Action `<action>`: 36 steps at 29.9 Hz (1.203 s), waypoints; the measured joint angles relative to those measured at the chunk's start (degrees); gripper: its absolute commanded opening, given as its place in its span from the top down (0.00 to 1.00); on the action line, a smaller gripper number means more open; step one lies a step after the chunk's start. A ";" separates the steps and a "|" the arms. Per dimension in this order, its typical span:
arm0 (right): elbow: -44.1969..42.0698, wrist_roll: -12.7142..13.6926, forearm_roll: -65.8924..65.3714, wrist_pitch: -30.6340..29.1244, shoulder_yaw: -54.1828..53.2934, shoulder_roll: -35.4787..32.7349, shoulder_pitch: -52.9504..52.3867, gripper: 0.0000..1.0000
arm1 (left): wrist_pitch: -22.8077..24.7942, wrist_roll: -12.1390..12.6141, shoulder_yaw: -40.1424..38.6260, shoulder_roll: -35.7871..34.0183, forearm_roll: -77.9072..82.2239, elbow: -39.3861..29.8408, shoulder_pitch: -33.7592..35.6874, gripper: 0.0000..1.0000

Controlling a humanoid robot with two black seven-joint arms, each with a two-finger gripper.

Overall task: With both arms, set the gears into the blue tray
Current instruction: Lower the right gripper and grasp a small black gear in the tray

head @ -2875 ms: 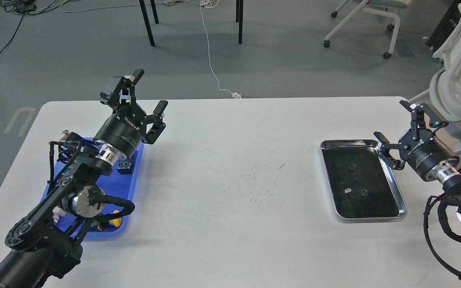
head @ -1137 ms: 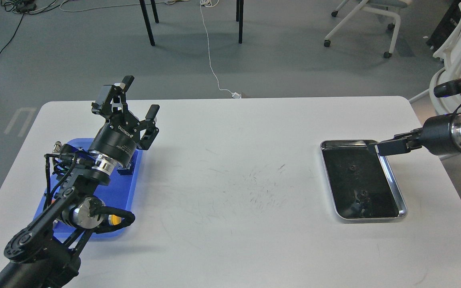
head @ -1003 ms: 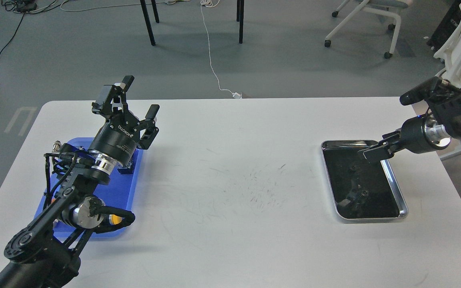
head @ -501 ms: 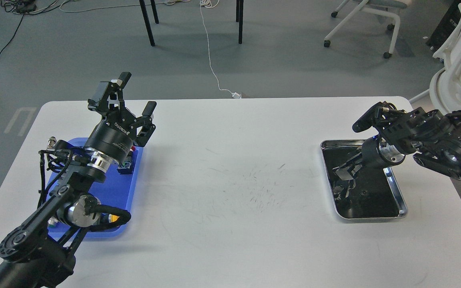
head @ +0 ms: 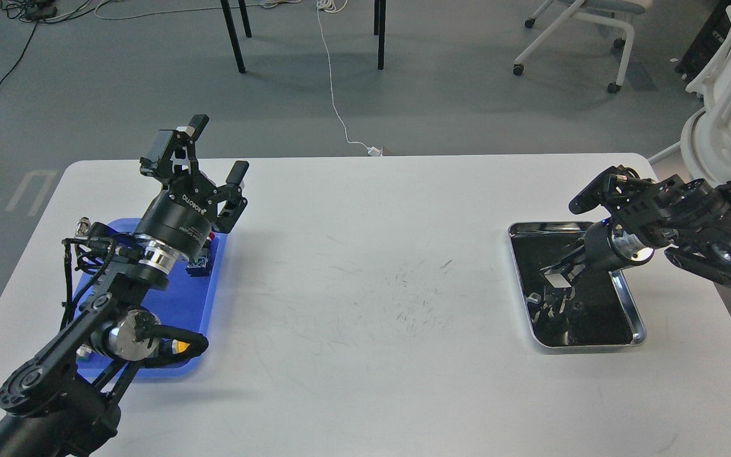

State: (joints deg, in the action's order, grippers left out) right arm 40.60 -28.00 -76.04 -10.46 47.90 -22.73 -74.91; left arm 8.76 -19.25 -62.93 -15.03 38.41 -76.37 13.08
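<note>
The blue tray (head: 183, 304) lies at the table's left, partly under my left arm. Above the tray's far end my left gripper (head: 216, 149) is raised and open, with nothing between its fingers. My right gripper (head: 558, 277) points down and left into the shiny steel tray (head: 633, 312), low over its black liner near the far middle. It is dark and foreshortened, so its fingers cannot be told apart. The gears do not stand out from the black liner and the gripper's reflection, so I cannot place them.
Push-button switches sit in the blue tray: one with a yellow cap (head: 179, 347) near its front, another (head: 202, 264) at its right rim. The right arm's bulky wrist (head: 689, 222) hangs over the table's right edge. A scuffed patch (head: 413, 298) marks the table's middle.
</note>
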 measured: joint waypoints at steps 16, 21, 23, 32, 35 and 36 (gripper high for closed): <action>-0.35 0.00 0.10 -0.16 0.27 -0.03 0.11 0.53 | 0.12 0.00 -0.05 0.35 0.61 0.08 0.00 0.02; -0.39 0.00 0.10 -0.16 0.27 0.33 0.14 0.53 | 0.12 0.00 -0.16 0.35 0.61 0.08 0.02 0.02; -0.42 0.00 0.12 -0.21 0.27 0.50 0.15 0.53 | 0.11 0.00 -0.18 0.37 0.61 0.08 0.02 0.02; -0.46 0.00 0.14 -0.33 0.25 0.32 1.04 0.55 | 0.12 0.00 -0.10 0.27 0.61 0.08 0.11 0.02; -0.48 0.00 0.17 -0.30 0.19 0.11 1.43 0.69 | 0.12 0.00 -0.08 0.27 0.61 0.08 0.11 0.02; -0.48 0.00 0.18 -0.29 0.18 0.10 1.48 0.72 | 0.12 0.00 -0.08 0.27 0.61 0.08 0.11 0.02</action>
State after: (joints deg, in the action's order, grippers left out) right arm 40.12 -28.00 -75.86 -10.75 48.08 -22.63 -73.42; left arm 8.88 -19.24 -63.02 -14.76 39.03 -76.29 13.19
